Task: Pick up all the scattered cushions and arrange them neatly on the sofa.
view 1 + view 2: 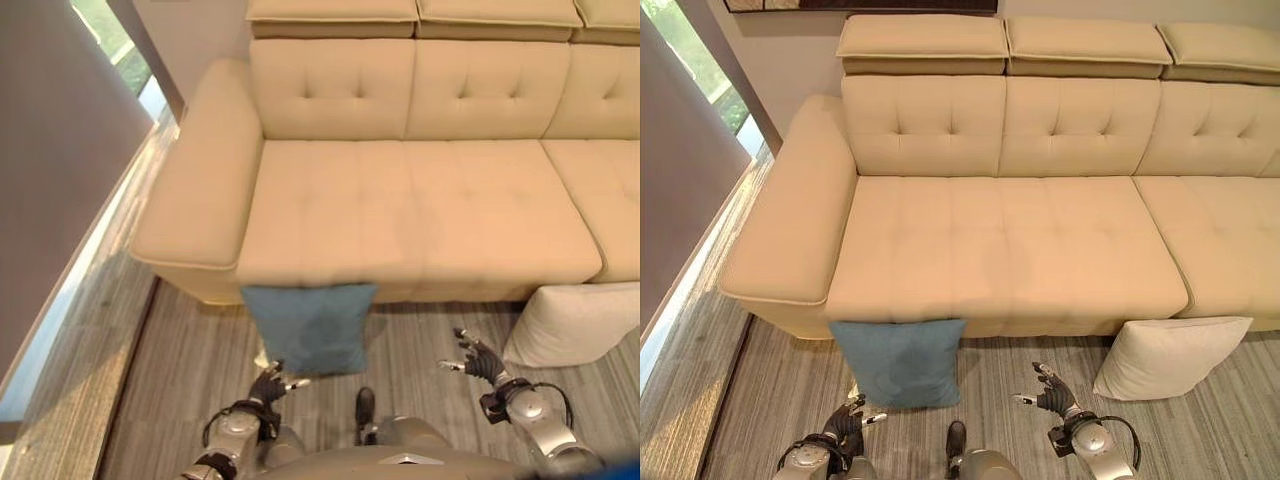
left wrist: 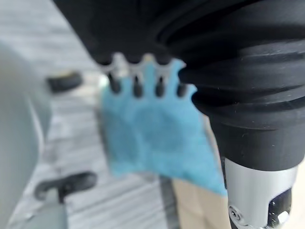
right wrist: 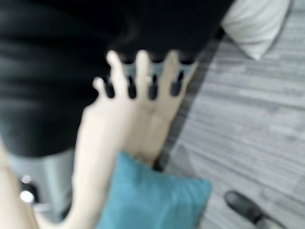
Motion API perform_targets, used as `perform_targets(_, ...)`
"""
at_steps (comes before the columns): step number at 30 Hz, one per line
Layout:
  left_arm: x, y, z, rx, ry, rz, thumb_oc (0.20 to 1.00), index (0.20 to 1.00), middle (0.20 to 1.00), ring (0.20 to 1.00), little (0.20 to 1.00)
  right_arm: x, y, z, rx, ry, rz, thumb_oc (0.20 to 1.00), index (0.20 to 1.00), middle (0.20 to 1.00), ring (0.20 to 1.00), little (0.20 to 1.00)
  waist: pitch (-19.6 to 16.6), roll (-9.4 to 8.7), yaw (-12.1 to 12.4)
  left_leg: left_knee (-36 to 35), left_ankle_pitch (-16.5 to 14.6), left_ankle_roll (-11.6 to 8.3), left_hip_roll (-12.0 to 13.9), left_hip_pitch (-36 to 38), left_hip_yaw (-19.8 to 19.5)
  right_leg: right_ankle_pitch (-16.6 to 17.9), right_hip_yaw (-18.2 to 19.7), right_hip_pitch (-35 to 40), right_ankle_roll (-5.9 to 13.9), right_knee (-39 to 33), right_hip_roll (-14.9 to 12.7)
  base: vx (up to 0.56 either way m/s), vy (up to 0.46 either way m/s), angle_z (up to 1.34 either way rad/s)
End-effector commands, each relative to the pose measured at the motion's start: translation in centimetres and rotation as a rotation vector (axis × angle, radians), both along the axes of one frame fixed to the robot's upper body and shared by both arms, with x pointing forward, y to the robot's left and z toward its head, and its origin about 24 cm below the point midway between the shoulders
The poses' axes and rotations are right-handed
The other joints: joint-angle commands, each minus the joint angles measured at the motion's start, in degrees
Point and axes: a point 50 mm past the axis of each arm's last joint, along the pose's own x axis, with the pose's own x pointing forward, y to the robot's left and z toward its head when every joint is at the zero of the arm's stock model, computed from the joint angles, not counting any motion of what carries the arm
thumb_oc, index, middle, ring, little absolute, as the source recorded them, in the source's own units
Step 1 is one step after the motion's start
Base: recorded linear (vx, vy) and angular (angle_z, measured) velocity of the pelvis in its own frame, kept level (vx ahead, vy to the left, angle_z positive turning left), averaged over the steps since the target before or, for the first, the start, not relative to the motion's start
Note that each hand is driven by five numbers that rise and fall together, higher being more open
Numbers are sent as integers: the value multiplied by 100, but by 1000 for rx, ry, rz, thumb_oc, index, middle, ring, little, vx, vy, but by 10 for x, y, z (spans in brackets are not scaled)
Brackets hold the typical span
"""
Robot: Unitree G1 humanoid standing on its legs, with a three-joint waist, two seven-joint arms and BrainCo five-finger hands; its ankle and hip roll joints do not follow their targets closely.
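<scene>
Indoors, beige sofa, grey plank floor, blue cushion.

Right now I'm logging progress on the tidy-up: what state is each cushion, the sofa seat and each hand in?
Blue cushion: on floor, leaning against sofa front.
White cushion: on floor, against sofa front.
Sofa: seat bare.
Left hand: open, holding nothing.
Right hand: open, holding nothing.

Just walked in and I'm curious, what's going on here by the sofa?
The robot stands facing the beige sofa, both hands empty. Its left hand is near the bottom edge of a blue cushion leaning against the sofa front; its right hand hovers open. A white cushion also leans there, so no cushion is on the seat yet.
</scene>
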Motion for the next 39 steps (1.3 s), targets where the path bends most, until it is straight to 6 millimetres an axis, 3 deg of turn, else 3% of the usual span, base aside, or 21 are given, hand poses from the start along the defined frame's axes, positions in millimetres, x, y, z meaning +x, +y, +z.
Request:
perform_targets(1,6,8,6,26,-50,-29,1000,1000,1000,1000,1000,9,4,9,33,-68,4,1000,1000,1000,1000,1000,-49,-143,-19,614,-387,238,-513,-324,96,-318,562,200,725,334,-856,160,294,-19)
perform_targets(6,16,14,12,45,-84,-27,1000,1000,1000,1000,1000,17,11,10,54,-84,0,1000,1000,1000,1000,1000,-46,-169,30,708,-700,473,-873,-356,202,-94,751,-74,891,615,-1126,90,253,-7)
perform_targets(7,24,24,19,59,-129,15,1000,1000,1000,1000,1000,27,18,15,65,-116,6,1000,1000,1000,1000,1000,-6,-148,102,688,-805,612,-1021,-386,393,171,687,-357,973,795,-1263,9,201,-19)
perform_targets(9,24,24,19,60,-129,15,1000,1000,1000,1000,1000,27,18,15,65,-116,6,1000,1000,1000,1000,1000,-9,-151,112,685,-806,614,-1022,-386,404,169,700,-369,975,802,-1264,21,147,-44)
perform_targets(10,31,30,26,60,-171,34,1000,1000,1000,1000,1000,30,20,17,75,-135,0,1000,1000,1000,1000,1000,-8,-133,160,600,-824,652,-1067,-343,525,225,441,-443,971,869,-1277,63,131,-58)
perform_targets(13,39,33,33,74,-216,34,1000,1000,1000,1000,1000,30,20,17,80,-140,-3,1000,1000,1000,1000,1000,22,-141,113,517,-820,668,-1149,-264,549,113,463,-580,921,916,-1015,43,65,-19)
perform_targets(14,49,36,42,78,-278,47,1000,1000,1000,1000,1000,32,18,21,75,-166,-17,1000,1000,1000,1000,1000,94,-152,185,561,-838,665,-1149,-312,594,41,136,-578,920,750,-1053,16,-14,-5)
perform_targets(17,64,38,54,95,-347,41,1000,1000,1000,1000,1000,35,15,24,55,-192,-28,1000,1000,1000,1000,1000,195,-220,140,702,-881,648,-1167,-462,577,13,317,-623,862,572,-945,-31,-42,3)
perform_targets(21,78,38,66,102,-414,66,1000,1000,1000,1000,1000,42,15,29,31,-230,-32,1000,1000,1000,1000,1000,277,-260,153,725,-804,594,-1079,-808,581,100,252,-803,821,398,-920,-129,-113,0)
perform_targets(23,102,35,84,131,-509,66,1000,1000,1000,1000,1000,58,16,38,4,-288,-50,1000,1000,1000,1000,1000,458,-260,122,840,-695,546,-1023,-1305,519,167,206,-1227,785,445,-904,-171,-87,-2)
perform_targets(24,102,35,84,131,-509,66,1000,1000,1000,1000,1000,58,16,38,4,-288,-50,1000,1000,1000,1000,1000,457,-260,122,841,-696,546,-1023,-1306,518,167,205,-1228,785,445,-904,-127,-45,1)
perform_targets(30,159,39,135,166,-690,152,1000,1000,1000,1000,1000,108,16,73,-46,-450,-129,1000,1000,1000,1000,1000,681,-56,25,1393,-733,444,-919,-2702,368,25,243,-2797,737,1214,-945,-129,-9,9)
perform_targets(32,166,42,145,175,-722,163,1000,1000,1000,1000,1000,115,15,79,-44,-475,-146,1000,1000,1000,1000,1000,697,-32,15,1502,-747,442,-883,-2929,349,3,265,-3029,728,1338,-969,-78,8,10)
perform_targets(39,208,61,215,250,-917,251,1000,1000,1000,1000,1000,165,18,148,-30,-721,-180,1000,1000,1000,1000,1000,855,131,-29,2360,-870,485,-693,-4601,218,-109,425,-4787,724,2356,-1150,-64,29,3)
